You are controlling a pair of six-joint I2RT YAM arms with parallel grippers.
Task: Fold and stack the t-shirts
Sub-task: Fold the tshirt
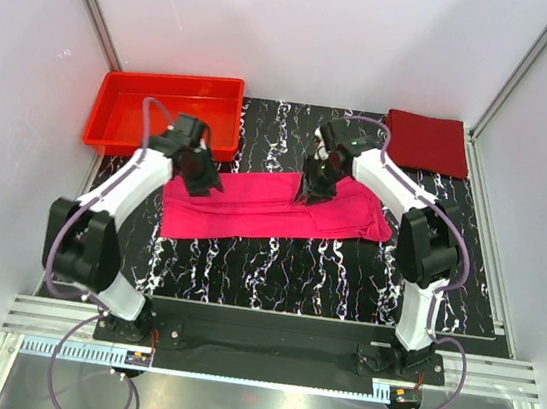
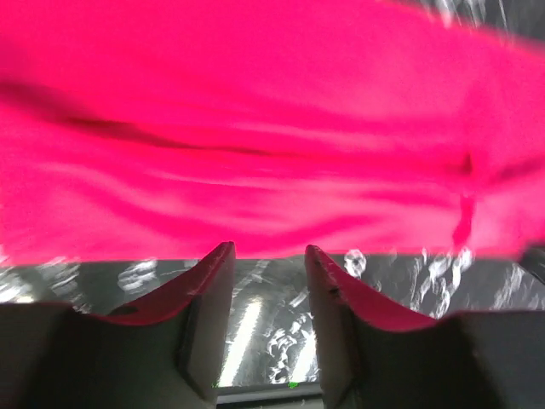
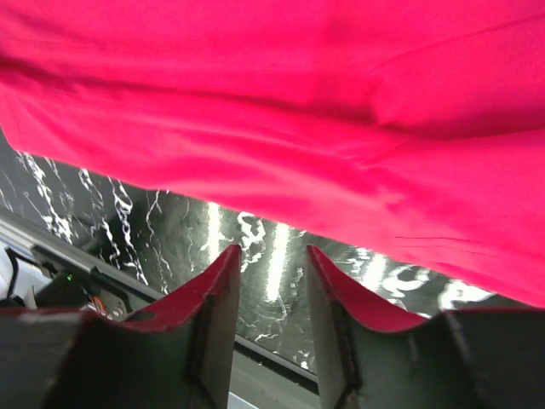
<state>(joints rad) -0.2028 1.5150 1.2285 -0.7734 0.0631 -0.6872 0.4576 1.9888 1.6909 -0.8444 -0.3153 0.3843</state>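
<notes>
Here's the pink t-shirt (image 1: 273, 210), stretched out as a long, slightly rumpled band across the dark marbled bench (image 1: 276, 265), its left end a touch nearer to the arms than its right. The left fingers (image 1: 199, 177) hang over the shirt's left part. From the left wrist view those fingers (image 2: 209, 298) stand apart, with only bare bench showing in the gap and the pink cloth (image 2: 255, 128) filling everything beyond the tips, so they are released and gripping nothing. The right fingers (image 1: 310, 191) sit over the shirt, a little right of its middle. From the right wrist view it's the same story: fingers (image 3: 213, 298) spread, glossy bench between them, pink fabric (image 3: 341, 111) just past the tips. Whether either pair actually touches the cloth, I can't tell from here. The maroon t-shirt (image 1: 426, 142) lies folded into a neat rectangle, beyond the pink shirt's right end on the far side, well apart from it. A bright red tray (image 1: 169, 78) sits beyond the pink shirt's left end, also on the far side.
</notes>
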